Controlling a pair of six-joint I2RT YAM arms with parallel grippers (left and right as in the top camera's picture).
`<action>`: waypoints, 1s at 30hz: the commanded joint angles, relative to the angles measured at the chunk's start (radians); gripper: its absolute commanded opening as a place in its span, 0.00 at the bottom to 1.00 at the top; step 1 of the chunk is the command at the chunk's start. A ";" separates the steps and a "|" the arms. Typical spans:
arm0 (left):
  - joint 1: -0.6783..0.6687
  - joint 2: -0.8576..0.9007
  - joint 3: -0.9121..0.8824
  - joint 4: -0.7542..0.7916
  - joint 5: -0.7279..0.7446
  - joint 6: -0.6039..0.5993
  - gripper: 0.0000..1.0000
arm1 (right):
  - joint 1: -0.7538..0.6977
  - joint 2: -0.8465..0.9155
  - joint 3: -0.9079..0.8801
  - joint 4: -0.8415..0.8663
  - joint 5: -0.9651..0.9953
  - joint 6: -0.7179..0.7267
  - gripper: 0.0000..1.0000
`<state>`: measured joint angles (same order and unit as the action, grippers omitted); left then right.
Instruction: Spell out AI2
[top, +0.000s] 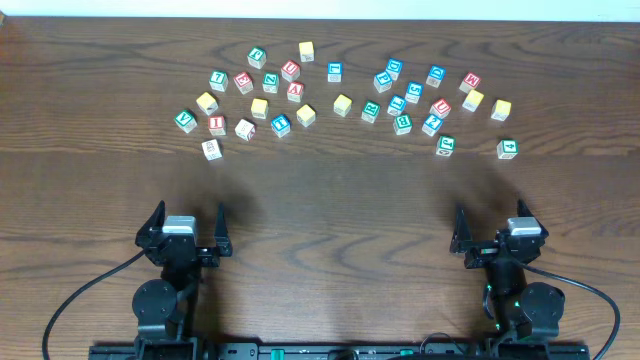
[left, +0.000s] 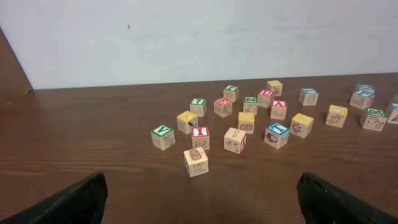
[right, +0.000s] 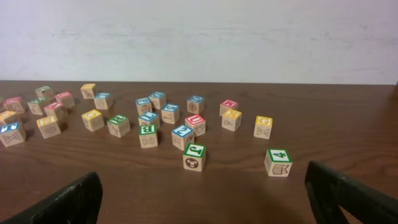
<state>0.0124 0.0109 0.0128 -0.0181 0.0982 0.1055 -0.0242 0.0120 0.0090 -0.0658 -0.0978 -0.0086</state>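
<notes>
Blocks (top: 343, 104) scattered far; lettering mostly unreadable overhead.

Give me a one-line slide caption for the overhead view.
Overhead: left gripper and right gripper open and empty near the bottom edge; lettered wooden blocks scattered on the table beyond.

Left gripper (top: 189, 213): raised at near edge, pointing forward, jaws spread wide. Right gripper (top: 490, 212): same pose, jaws spread wide. Both arms folded back, well apart.
</notes>
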 joint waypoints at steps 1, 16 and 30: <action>0.005 -0.006 -0.009 -0.045 0.013 0.006 0.96 | -0.016 -0.005 -0.003 -0.001 -0.006 0.000 0.99; 0.005 -0.006 -0.009 -0.042 0.013 0.006 0.96 | -0.016 -0.005 -0.003 0.002 -0.006 0.000 0.99; 0.005 -0.006 -0.008 -0.013 0.014 0.006 0.96 | -0.016 -0.005 -0.003 0.005 -0.010 0.000 0.99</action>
<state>0.0124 0.0109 0.0128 -0.0101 0.0986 0.1055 -0.0242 0.0120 0.0090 -0.0643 -0.0982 -0.0086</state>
